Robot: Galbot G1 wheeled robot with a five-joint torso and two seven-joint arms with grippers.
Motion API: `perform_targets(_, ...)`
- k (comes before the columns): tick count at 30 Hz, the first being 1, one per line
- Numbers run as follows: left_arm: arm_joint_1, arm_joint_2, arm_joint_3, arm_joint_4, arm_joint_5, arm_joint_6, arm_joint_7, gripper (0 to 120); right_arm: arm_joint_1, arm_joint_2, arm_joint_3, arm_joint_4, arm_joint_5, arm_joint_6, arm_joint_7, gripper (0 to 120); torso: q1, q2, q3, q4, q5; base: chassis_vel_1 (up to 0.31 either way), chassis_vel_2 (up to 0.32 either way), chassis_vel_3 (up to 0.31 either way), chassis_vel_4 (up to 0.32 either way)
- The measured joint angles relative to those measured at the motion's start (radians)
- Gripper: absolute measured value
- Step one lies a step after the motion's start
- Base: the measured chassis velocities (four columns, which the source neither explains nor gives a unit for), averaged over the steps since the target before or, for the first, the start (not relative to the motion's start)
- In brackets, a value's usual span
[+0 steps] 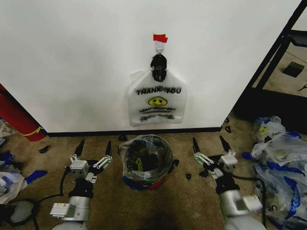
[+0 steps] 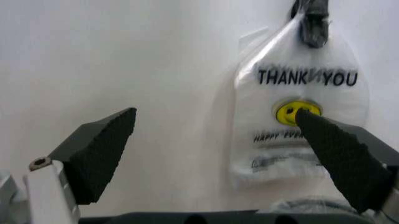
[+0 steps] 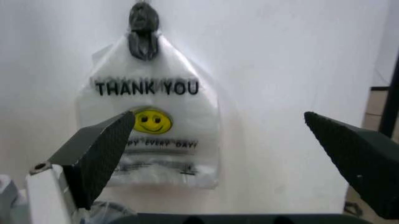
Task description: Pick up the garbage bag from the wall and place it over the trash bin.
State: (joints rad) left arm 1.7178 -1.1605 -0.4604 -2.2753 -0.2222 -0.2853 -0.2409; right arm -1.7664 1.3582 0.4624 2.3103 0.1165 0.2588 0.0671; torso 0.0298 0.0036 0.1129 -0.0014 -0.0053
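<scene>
Our left tool (image 1: pixel 94 147) and right tool (image 1: pixel 209 144) gape empty, flanking the trash bin (image 1: pixel 146 162); the garbage bag (image 1: pixel 157 103) hangs at twelve o'clock on the wall (image 1: pixel 72 57).

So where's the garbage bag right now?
In the head view the garbage bag hangs flat on the wall from a hook under a red tape strip, straight above the trash bin.

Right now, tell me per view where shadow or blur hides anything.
Head view: dark shadow over the floor near the trash bin, the garbage bag evenly lit on the wall. Left wrist view: soft focus, the bag's small print unreadable. Right wrist view: bag print readable, faint shadow beside it.
</scene>
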Motion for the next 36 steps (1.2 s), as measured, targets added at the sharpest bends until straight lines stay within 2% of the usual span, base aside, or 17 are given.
perform_targets(4, 0.011, -0.003, 0.001, -0.017, 0.011, -0.001, 0.0, 100, -0.046, 0.036, 0.001, 0.031, -0.021, 0.026, 0.009, 100, 0.0, 0.0, 0.0, 0.0001, 0.0001, 0.0, 0.0, 0.0, 0.0)
perform_targets(11, 0.029, -0.004, -0.001, -0.016, 0.027, -0.009, -0.004, 100, -0.049, 0.051, 0.0, 0.034, -0.036, 0.025, 0.031, 100, 0.0, 0.0, 0.0, 0.0002, 0.0001, 0.0, 0.0, 0.0, 0.0)
perform_targets(36, 0.03, -0.005, -0.002, -0.008, 0.031, -0.006, -0.011, 100, -0.045, 0.051, -0.003, 0.025, -0.038, 0.023, 0.035, 100, 0.0, 0.0, 0.0, 0.0001, 0.0001, 0.0, 0.0, 0.0, 0.0)
